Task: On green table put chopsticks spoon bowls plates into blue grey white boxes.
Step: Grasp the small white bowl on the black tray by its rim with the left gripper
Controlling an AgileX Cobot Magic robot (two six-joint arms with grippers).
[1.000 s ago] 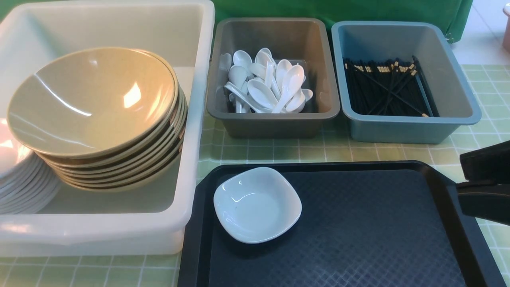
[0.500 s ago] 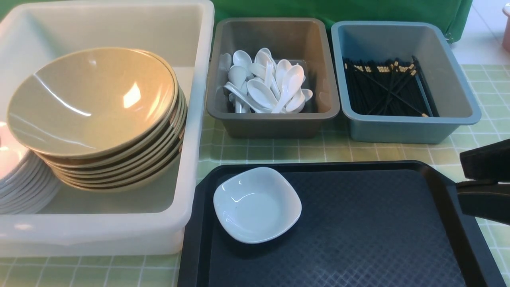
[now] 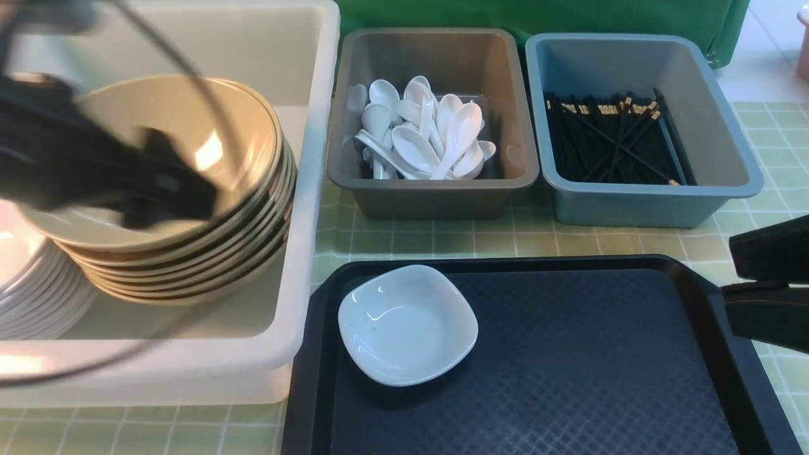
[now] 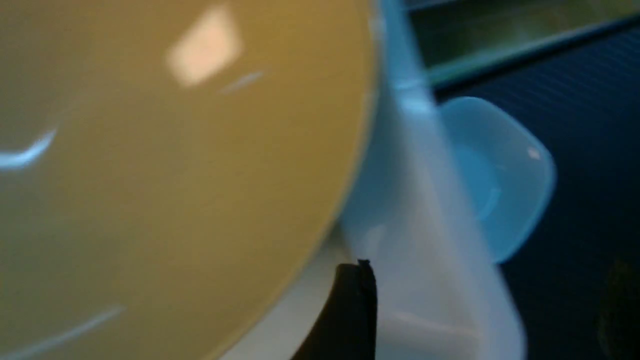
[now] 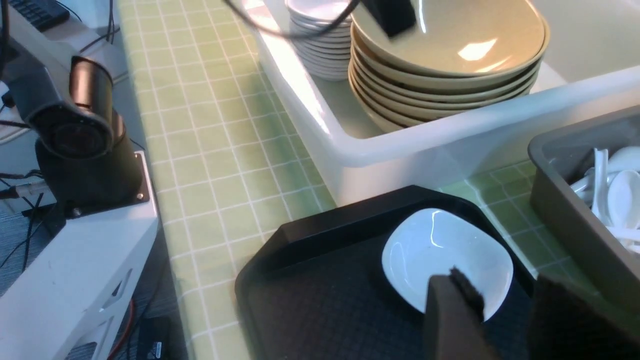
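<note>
Left arm comes in from the left edge, low over the white box (image 3: pixel 303 208), its outline smeared by blur. Left hand (image 3: pixel 189 199) sits above the inside of the top bowl in the stack of tan bowls (image 3: pixel 221 259). Spread of the left hand: wide open. The front view is blurred, and the left wrist view clearly catches only one dark finger (image 4: pixel 350 310), close to the bowl's rim and the box wall. Nothing seen in its grip. Right arm enters at the right edge, over the near side of the tabletop (image 3: pixel 442 240). Right hand (image 3: pixel 728 285) hangs by the right edge of the black tray (image 3: pixel 569 366), fingers parted by a narrow gap and empty; the right wrist view shows the white plate beyond them, farther off on the tray. Lone white plate (image 3: pixel 407 325) lies flat at the left end of the tray, just right of the white box's wall. It is well apart from the right hand, across the tray to the left. From the left hand it lies to the right and nearer, outside the box. Stack of white plates (image 3: pixel 31 291) stands in the white box, just left of the bowls. Spoons (image 3: pixel 423 139) are piled in the grey box (image 3: pixel 436 196), far centre. Chopsticks (image 3: pixel 613 145) lie in the blue box (image 3: pixel 632 205), far right.
</note>
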